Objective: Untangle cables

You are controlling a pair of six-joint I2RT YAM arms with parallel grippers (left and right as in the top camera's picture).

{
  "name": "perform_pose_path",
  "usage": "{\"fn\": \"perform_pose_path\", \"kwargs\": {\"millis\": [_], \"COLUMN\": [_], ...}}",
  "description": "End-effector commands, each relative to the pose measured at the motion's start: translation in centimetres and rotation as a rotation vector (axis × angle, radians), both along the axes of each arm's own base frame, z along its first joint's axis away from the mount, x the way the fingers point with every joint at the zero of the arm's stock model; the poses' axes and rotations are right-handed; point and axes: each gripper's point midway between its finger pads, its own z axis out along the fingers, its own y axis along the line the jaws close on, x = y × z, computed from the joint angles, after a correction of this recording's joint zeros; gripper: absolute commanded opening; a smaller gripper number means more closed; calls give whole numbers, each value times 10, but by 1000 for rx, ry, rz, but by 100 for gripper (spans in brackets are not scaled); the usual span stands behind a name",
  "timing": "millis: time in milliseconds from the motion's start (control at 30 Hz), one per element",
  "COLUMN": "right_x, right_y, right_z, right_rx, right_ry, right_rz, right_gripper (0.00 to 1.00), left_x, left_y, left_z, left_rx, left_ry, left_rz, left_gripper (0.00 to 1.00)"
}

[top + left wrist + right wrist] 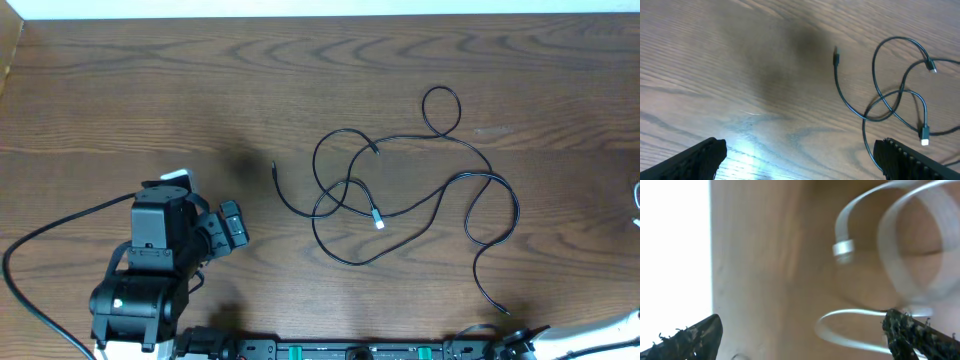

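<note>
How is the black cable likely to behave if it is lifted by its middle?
Probably floppy: the cable lies in loose loops, so it would likely sag either side of the jaws. It looks thin and light; a push may only bend one stretch across the table. Where it crosses itself, strands might snag and drag along.

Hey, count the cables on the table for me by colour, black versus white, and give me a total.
Black cables: 2, going by four loose plug ends
White cables: 1 that I can make out, mostly past the overhead view's right edge
Total: 3
</note>
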Motion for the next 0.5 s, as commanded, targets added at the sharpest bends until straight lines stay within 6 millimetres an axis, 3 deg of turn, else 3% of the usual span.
{"fn": "perform_pose_path", "kwargs": {"millis": [0, 67, 167, 267, 467], "right_x": [52, 73, 84, 98, 111], "right_y": [55, 79, 99, 139, 252], "right_z": [26, 31, 24, 19, 3], "right_rx": [100, 63, -23, -139, -327], "right_ry": [-141, -141, -28, 36, 78], "right_rz": [169, 263, 332, 524, 1031], "right_gripper": [99, 99, 99, 99, 99], "left_x": [3, 4, 3, 5, 8], "left_y": [-6, -10, -14, -14, -14], "left_z": [1, 0, -2, -1, 2], "left_rx": [-17, -34, -46, -46, -35], "left_ry": [11, 21, 31, 23, 6], "left_rz": [-39, -54, -70, -75, -91], "left_gripper": [100, 100, 100, 100, 100]}}
